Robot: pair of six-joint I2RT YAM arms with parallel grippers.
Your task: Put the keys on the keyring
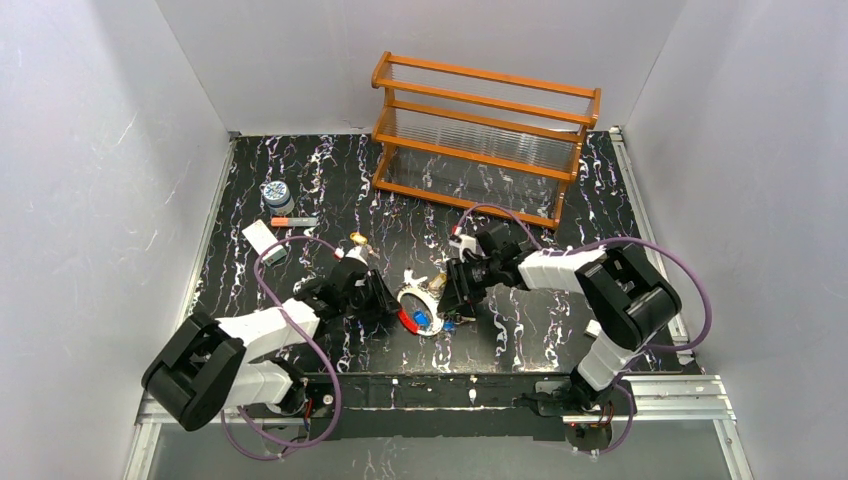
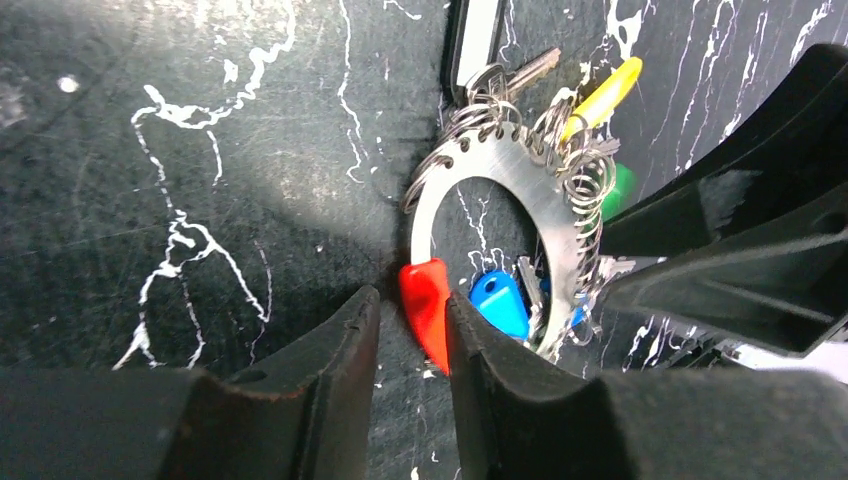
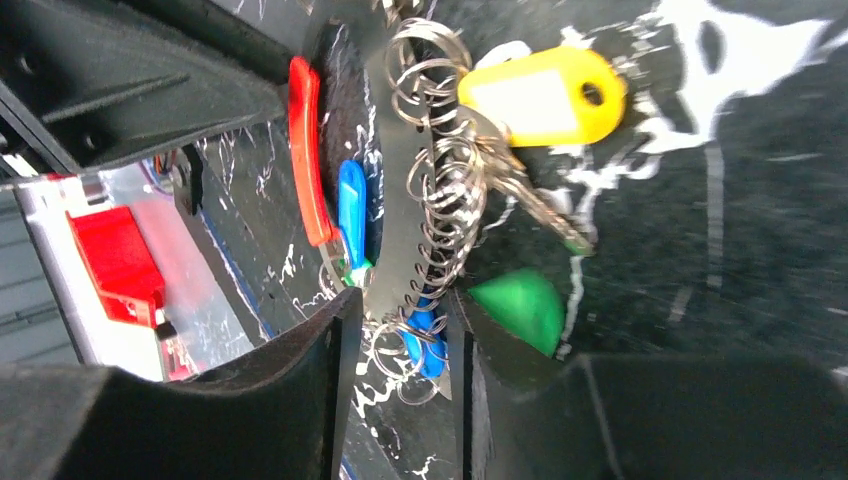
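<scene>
Flat silvery keyring, fringed with split rings bearing yellow, green and blue keys, lies on the table; left gripper slightly open around its red piece, right gripper straddles the band, grip unclear

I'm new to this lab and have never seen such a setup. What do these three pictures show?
The left arm and right arm are robots bolted at the near edge of the table. The wide picture looks down from above; the other two come from cameras on each wrist. On the table are a wooden rack, a patterned jar, a white card and the keyring with coloured keys. The left gripper straddles the ring's red piece; the right gripper straddles its metal band. Whether either actually grips is unclear.
</scene>
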